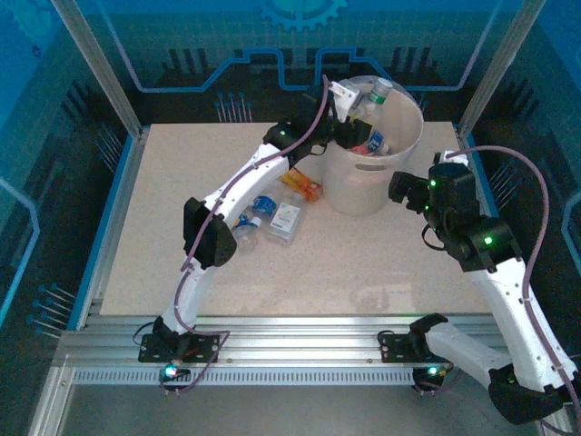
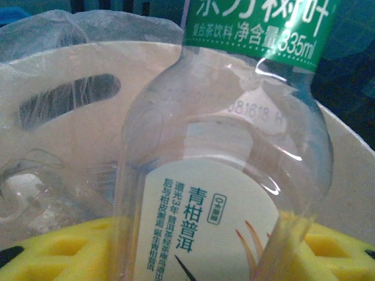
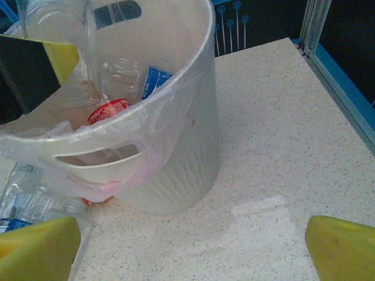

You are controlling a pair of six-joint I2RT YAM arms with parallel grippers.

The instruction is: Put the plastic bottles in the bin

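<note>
My left gripper (image 1: 352,107) hangs over the bin (image 1: 377,191), letting go of a clear plastic bottle (image 2: 234,146) with a green label; the bottle sits between its yellow pads (image 2: 53,252). In the top view that bottle (image 1: 379,91) sticks up above the bin's far rim. Inside the bin (image 3: 176,158) lie more bottles, one red-labelled (image 3: 108,110) and one blue-labelled (image 3: 153,79). Several bottles lie on the table left of the bin: an orange one (image 1: 302,184), a blue-labelled one (image 1: 263,204), a white-labelled one (image 1: 286,218) and a clear one (image 1: 245,234). My right gripper (image 3: 190,254) is open, high beside the bin's right side.
A thin plastic liner (image 3: 158,126) drapes over the bin's rim. The right gripper (image 1: 404,191) stands close to the bin wall. Blue rails (image 1: 109,209) and metal posts (image 1: 504,64) border the table (image 1: 363,272). Crumpled clear bottles (image 3: 29,199) lie by the bin's base.
</note>
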